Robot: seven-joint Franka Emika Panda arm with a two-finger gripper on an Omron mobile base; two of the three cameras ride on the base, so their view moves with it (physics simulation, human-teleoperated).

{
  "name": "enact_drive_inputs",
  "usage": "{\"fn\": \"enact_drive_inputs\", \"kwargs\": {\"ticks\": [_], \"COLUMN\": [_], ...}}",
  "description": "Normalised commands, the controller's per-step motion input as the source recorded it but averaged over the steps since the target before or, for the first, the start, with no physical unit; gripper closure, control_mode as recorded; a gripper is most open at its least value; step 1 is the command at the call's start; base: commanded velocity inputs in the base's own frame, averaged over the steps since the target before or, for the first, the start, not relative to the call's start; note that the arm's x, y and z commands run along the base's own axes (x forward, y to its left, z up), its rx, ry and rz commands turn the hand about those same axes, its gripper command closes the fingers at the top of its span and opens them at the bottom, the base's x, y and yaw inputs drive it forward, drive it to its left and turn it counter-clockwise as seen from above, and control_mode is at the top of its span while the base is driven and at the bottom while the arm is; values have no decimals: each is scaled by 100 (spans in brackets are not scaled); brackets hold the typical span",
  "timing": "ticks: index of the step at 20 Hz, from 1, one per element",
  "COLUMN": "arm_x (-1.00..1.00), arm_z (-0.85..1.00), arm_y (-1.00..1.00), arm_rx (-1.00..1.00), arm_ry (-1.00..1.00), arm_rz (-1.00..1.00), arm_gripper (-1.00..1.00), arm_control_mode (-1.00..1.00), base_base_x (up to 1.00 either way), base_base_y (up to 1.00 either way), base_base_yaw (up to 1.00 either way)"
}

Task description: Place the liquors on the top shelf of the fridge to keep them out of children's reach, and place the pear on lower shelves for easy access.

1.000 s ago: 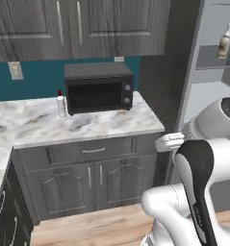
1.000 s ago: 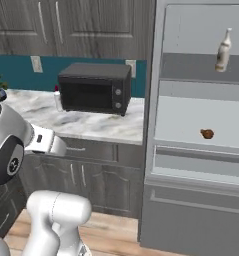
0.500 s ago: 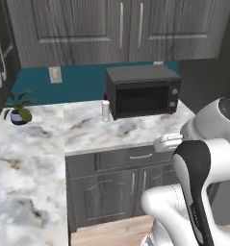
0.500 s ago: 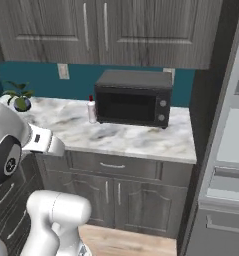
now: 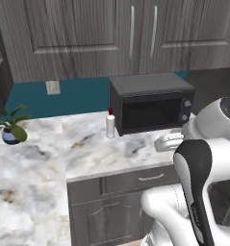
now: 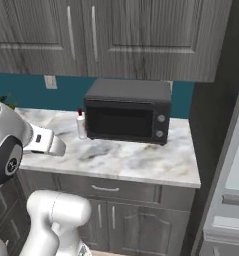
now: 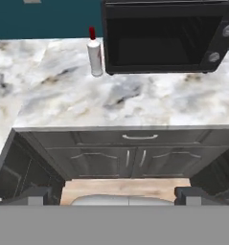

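Observation:
A white liquor bottle with a red cap [image 7: 94, 56] stands upright on the marble counter [image 7: 149, 103], just left of the black microwave [image 7: 164, 36]. The same bottle [image 5: 110, 126] [image 6: 81, 125] shows beside the microwave in both base views. My gripper [image 7: 114, 196] is open and holds nothing; it hangs out in front of the counter edge, well short of the bottle, and looks down at the cabinets. A strip of the fridge [image 6: 230, 195] with its pale interior shows at the far right. The pear and the top shelf are out of view.
Grey upper cabinets [image 5: 111, 33] hang over the counter, with grey drawers and doors [image 7: 130, 158] below it. A small potted plant [image 5: 10, 130] sits at the counter's far left. Wooden floor [image 7: 120, 184] shows below the cabinets.
Both base views have swung left and closer to the counter. The fridge has slid to the right edge and the microwave and bottle look larger. The gripper stays open.

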Motion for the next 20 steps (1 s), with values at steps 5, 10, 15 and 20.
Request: {"fn": "enact_drive_inputs", "kwargs": {"ticks": [5,10,15,20], "arm_x": [0,0,0,0], "arm_z": [0,0,0,0], "arm_y": [0,0,0,0], "arm_rx": [0,0,0,0], "arm_ry": [0,0,0,0], "arm_rz": [0,0,0,0], "arm_gripper": [-100,-100,-100,-100], "arm_control_mode": [100,100,100,100], "base_base_x": [53,44,39,39], "base_base_y": [34,50,46,20], "base_base_yaw": [-7,-7,-6,-5]}}
